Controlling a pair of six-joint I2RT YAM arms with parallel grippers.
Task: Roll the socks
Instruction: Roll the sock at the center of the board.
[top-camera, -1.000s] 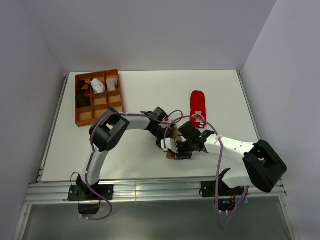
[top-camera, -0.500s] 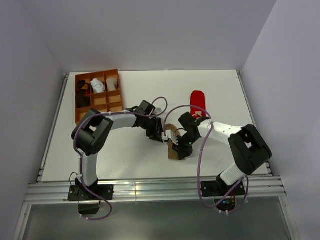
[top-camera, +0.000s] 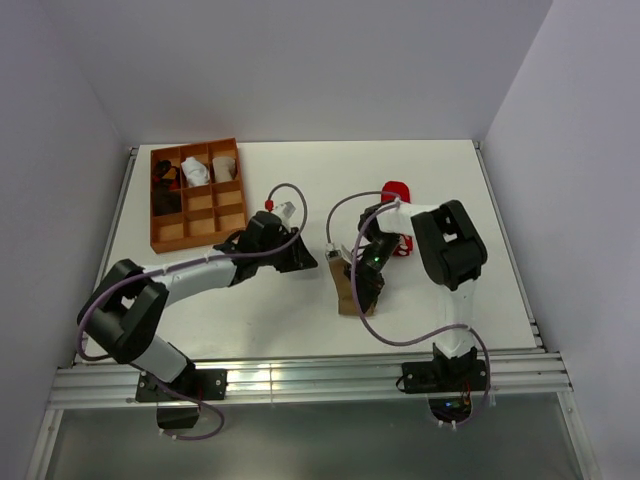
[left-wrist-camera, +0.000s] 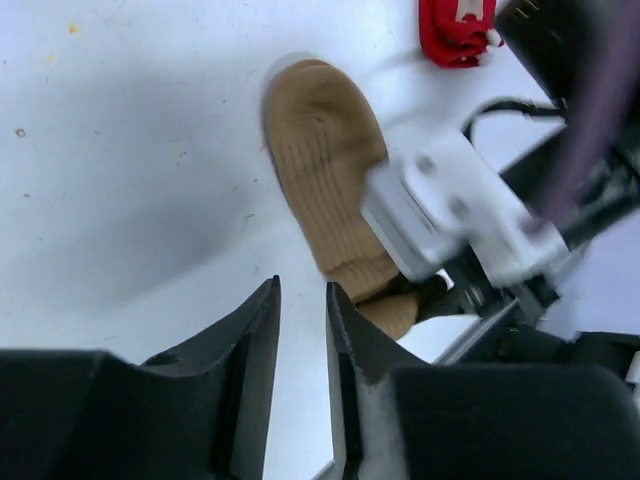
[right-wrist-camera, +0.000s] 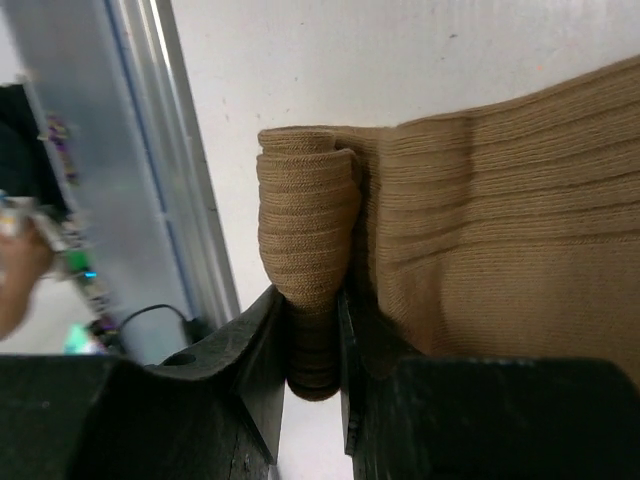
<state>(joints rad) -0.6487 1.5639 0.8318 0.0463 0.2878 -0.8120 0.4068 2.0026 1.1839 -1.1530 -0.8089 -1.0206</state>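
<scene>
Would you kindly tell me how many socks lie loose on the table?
2: the tan sock at centre, pinched by the right tool, and the red sock beyond it; another may be hidden.

The far middle of the table lay open, as did the near strip between the arms. A compartment tray blocked the far left. The left arm reached low across left of centre; the right arm folded over the tan sock, with the red sock just beyond.
</scene>
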